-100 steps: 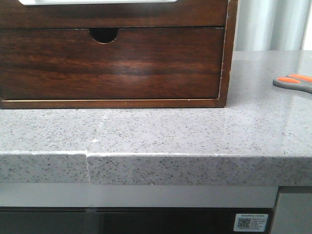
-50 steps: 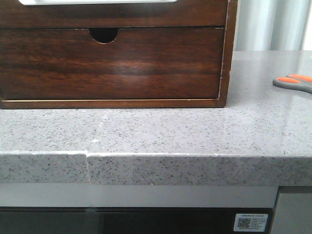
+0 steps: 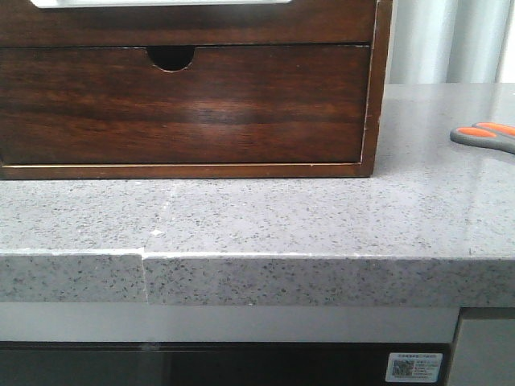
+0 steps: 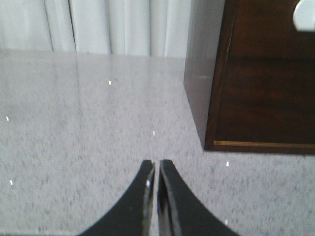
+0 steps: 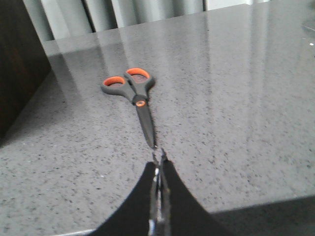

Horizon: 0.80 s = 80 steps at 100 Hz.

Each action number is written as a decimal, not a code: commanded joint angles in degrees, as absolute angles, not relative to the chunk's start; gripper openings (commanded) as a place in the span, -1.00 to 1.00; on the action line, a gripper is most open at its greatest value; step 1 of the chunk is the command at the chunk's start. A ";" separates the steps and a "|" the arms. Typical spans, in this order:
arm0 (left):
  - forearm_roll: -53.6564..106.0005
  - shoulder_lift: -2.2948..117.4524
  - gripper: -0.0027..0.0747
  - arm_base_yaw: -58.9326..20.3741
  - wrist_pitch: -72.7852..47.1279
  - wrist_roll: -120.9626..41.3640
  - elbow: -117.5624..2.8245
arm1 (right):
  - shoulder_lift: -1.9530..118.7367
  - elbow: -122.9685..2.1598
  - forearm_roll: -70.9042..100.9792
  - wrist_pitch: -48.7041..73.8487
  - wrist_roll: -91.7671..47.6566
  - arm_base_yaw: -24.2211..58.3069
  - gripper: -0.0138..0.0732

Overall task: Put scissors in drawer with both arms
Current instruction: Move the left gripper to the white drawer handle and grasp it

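Scissors (image 3: 485, 136) blades beyond frame edge

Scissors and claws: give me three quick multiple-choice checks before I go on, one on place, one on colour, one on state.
1. Where are the scissors?
A. On the counter, right of the wooden box
B. Inside the box
C. In the left claw

2. What colour lines the handle loops?
A. Blue
B. Orange
C. Green

3. How does the right claw stand?
A. Wide open
B. Shut on the scissors
C. Shut, holding nothing

Answers:
1. A: the scissors lie flat on the grey counter, apart from the wooden box.
2. B: the right wrist view shows orange inside both grey loops.
3. C: the right claw has its tips together just short of the blade tip; the left claw is shut too.
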<state>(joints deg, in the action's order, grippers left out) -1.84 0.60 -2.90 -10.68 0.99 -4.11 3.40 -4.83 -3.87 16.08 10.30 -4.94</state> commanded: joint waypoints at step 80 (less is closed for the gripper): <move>-26.14 32.86 -0.02 -3.41 31.75 1.21 -15.61 | 25.87 -17.67 -1.91 12.98 9.85 -3.14 -0.82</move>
